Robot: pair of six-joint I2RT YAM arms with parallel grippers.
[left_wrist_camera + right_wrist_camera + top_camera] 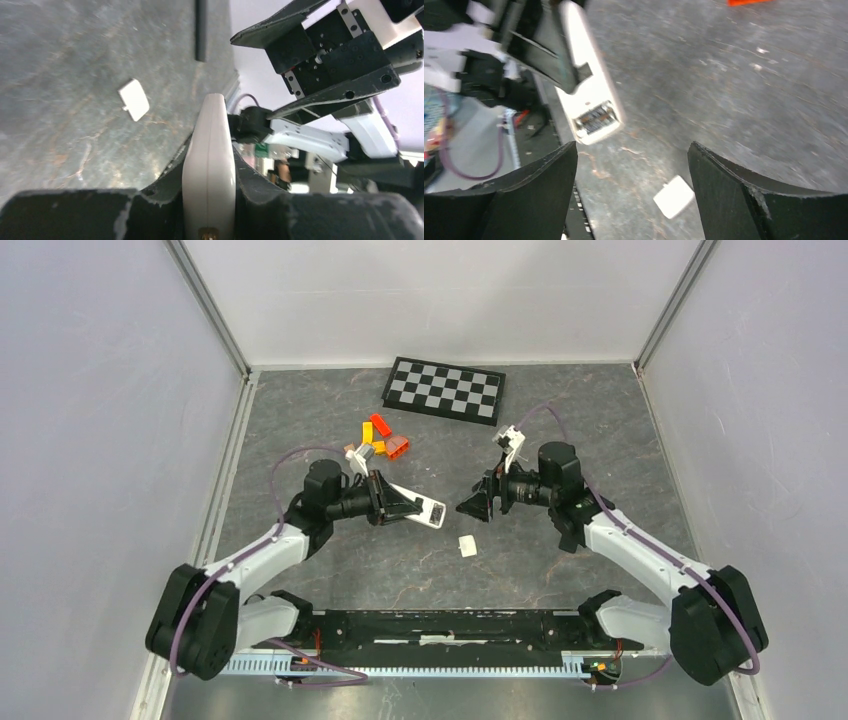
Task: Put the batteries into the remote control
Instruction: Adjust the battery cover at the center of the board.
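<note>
My left gripper (398, 505) is shut on the white remote (428, 512) and holds it roughly flat above the table; in the left wrist view the remote (209, 160) sits squeezed between both pads. In the right wrist view the remote (589, 90) shows its open battery bay (596, 118) with metal contacts and batteries in it. My right gripper (472, 504) is open and empty, facing the remote's end a short way off, with its jaws wide apart (631, 152). A tiny greyish piece (366, 448) by the blocks may be a battery; I cannot tell.
The white battery cover (467, 546) lies on the grey table below the grippers and also shows in both wrist views (134, 99) (674, 196). Orange and red blocks (382, 435) lie behind the left gripper. A checkerboard (445, 389) lies at the back.
</note>
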